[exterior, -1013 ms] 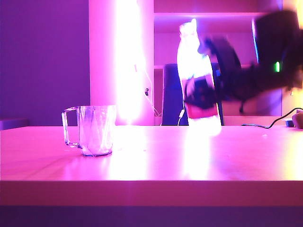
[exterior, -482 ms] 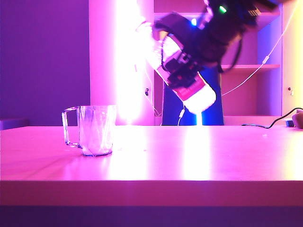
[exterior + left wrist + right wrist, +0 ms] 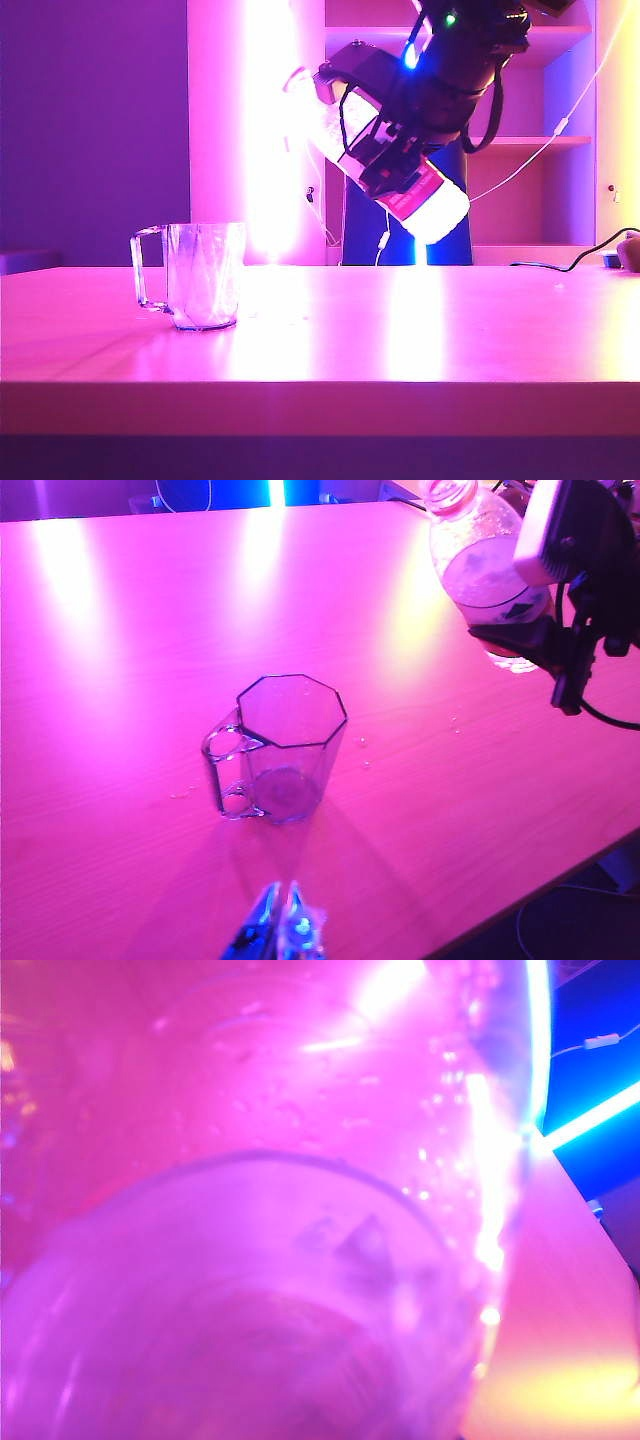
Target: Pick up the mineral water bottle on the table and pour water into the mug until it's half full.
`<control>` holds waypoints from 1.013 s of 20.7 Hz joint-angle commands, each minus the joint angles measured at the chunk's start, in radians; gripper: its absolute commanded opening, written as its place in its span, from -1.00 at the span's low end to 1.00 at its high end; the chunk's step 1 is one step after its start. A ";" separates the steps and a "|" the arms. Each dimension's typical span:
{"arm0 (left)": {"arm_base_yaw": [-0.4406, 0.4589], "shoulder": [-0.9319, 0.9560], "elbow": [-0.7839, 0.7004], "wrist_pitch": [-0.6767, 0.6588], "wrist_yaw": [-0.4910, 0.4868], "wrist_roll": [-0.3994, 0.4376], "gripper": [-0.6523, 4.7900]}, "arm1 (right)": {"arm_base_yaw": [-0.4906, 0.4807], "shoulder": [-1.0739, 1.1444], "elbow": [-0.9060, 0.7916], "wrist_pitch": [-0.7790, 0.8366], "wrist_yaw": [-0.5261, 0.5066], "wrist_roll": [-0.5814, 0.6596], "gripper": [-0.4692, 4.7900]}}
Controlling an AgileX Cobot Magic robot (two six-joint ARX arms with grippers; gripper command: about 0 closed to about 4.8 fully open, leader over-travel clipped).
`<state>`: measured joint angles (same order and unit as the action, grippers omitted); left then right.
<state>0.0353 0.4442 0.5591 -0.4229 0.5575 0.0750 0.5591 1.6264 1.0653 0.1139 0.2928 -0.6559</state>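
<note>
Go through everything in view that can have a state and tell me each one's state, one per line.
mineral water bottle: uncapped, lifted off the table, tilted with its neck toward the mug, part full
mug: upright on the table, looks empty
right tool: shut on the mineral water bottle, in the air
left tool: shut, near the mug, holding nothing

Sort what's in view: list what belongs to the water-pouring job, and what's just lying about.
Part of the job:
- mineral water bottle, lifted and tilted, neck toward the mug
- mug, upright on the table
- right gripper, shut on the bottle
- left gripper, fingers closed, raised over the table, short of the mug

Lying about:
- black cable, far right on the table
- shelving behind
</note>
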 commanded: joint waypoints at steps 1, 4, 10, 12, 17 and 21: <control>0.000 0.000 0.000 0.013 0.004 0.003 -0.78 | 0.003 -0.005 0.010 0.043 0.004 -0.007 0.22; 0.000 0.000 0.000 0.012 0.004 0.003 -0.78 | 0.003 -0.005 0.010 0.044 0.004 -0.007 0.22; 0.000 0.000 0.000 0.012 0.004 0.003 -0.78 | 0.003 -0.005 0.010 0.042 0.004 -0.007 0.22; 0.000 0.000 0.000 0.012 0.004 0.003 -0.78 | 0.003 -0.005 0.010 0.039 0.004 -0.007 0.22; 0.000 0.000 0.000 0.012 0.004 0.003 -0.78 | 0.003 -0.005 0.010 0.039 0.004 -0.007 0.22; 0.000 0.000 0.000 0.013 0.004 0.003 -0.78 | 0.004 -0.005 0.010 0.016 0.005 -0.007 0.22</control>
<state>0.0353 0.4446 0.5591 -0.4232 0.5571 0.0750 0.5621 1.6272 1.0653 0.1112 0.2920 -0.6594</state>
